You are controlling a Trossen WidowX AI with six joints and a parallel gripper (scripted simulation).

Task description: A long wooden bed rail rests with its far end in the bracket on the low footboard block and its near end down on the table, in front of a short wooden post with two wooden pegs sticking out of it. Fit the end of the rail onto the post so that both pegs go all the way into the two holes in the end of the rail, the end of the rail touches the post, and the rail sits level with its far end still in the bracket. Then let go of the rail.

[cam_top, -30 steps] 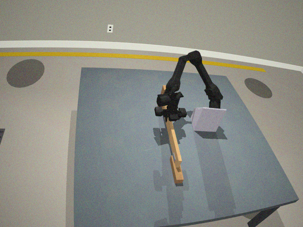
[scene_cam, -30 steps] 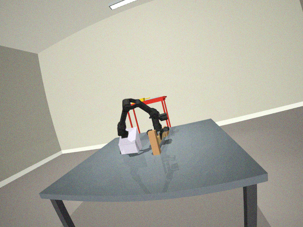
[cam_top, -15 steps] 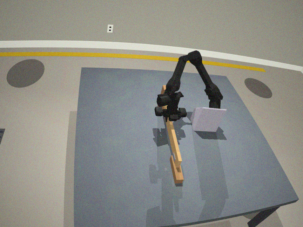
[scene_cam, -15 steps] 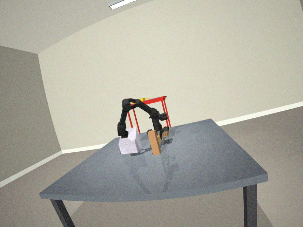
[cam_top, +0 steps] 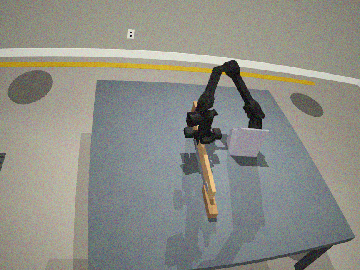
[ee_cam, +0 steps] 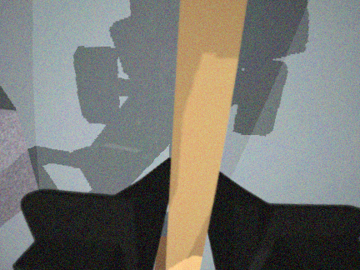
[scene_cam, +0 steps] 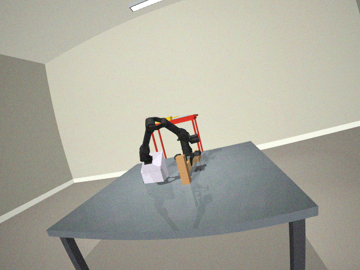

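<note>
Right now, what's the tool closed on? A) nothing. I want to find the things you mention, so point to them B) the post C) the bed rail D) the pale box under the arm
C: the wrist view shows the bed rail point(cam_top: 206, 168) point(ee_cam: 204, 125) running between the tool's point(ee_cam: 193, 200) two black fingers.

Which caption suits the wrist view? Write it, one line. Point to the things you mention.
The gripper point(ee_cam: 185, 164) grips the long wooden rail point(ee_cam: 202, 125), its black fingers on either side.

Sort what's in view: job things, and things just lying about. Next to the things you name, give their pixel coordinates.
Job:
- long light-wood rail point(cam_top: 206, 168) point(scene_cam: 189, 165) point(ee_cam: 200, 125)
- short orange-brown wooden post point(cam_top: 194, 104) point(scene_cam: 183, 170)
- low orange-brown wooden footboard block point(cam_top: 212, 211) point(scene_cam: 198, 158)
- black tool point(cam_top: 198, 141) point(scene_cam: 191, 163) point(ee_cam: 185, 164), gripping the rail

Not the job:
- red-framed stand point(scene_cam: 186, 118)
- white wall socket point(cam_top: 128, 34)
</note>
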